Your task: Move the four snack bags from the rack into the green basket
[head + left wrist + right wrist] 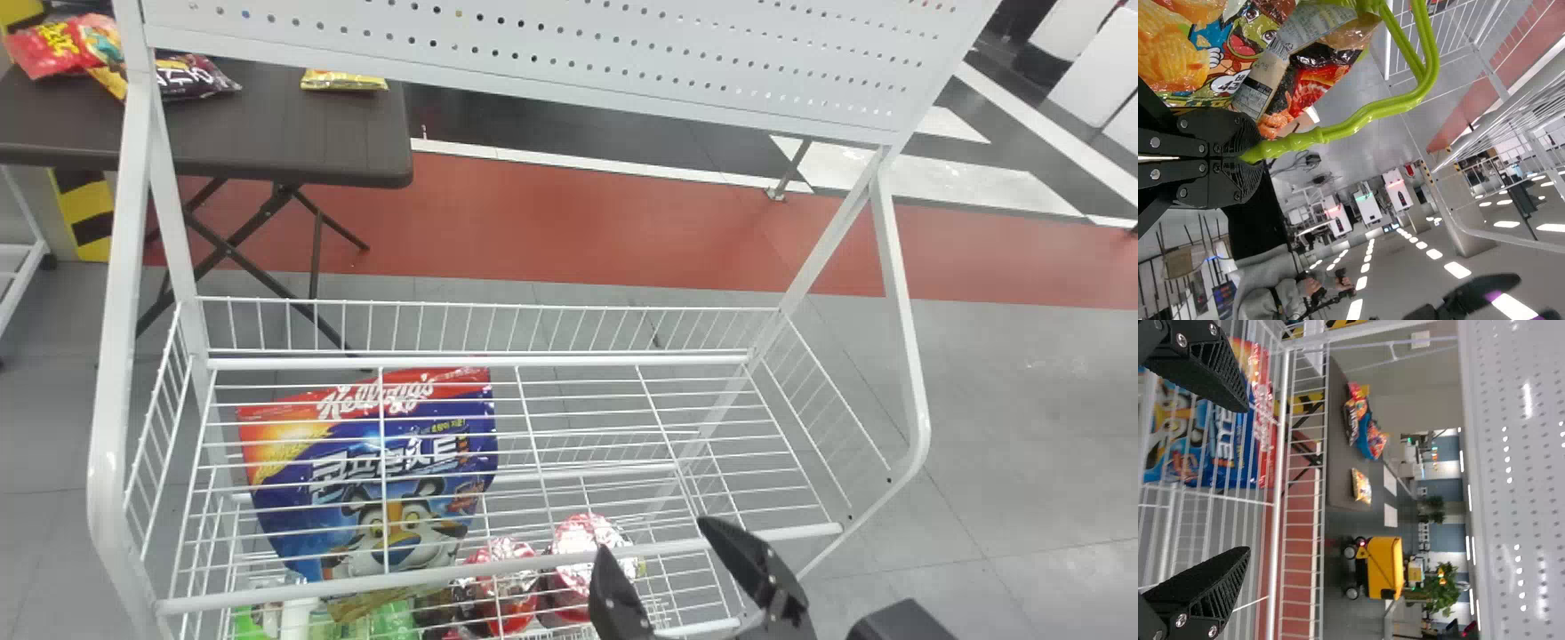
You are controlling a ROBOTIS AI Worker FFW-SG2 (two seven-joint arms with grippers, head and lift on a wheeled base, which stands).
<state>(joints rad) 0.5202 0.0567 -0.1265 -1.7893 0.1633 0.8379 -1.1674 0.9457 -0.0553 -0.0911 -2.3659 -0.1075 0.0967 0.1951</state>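
Over the front rail of the white wire rack [498,566], towards its right side, my right gripper [655,540] stands open with nothing between its fingers. The right wrist view shows the same spread of the right gripper [1246,480] above the shelf wires. My left gripper [1253,159] is shut on the light green handle [1358,119] of the basket. Beside that gripper, snack bags lie in the basket, among them an orange chip bag [1178,57] and one with a red and black front [1313,80].
Below the upper wire shelf are a big blue and red cereal bag [373,480], foil-topped red packs [582,556] and green items [391,620]. A perforated white panel [533,53] rises at the rack's back. Behind stands a dark table [267,133] with more snack bags [67,44].
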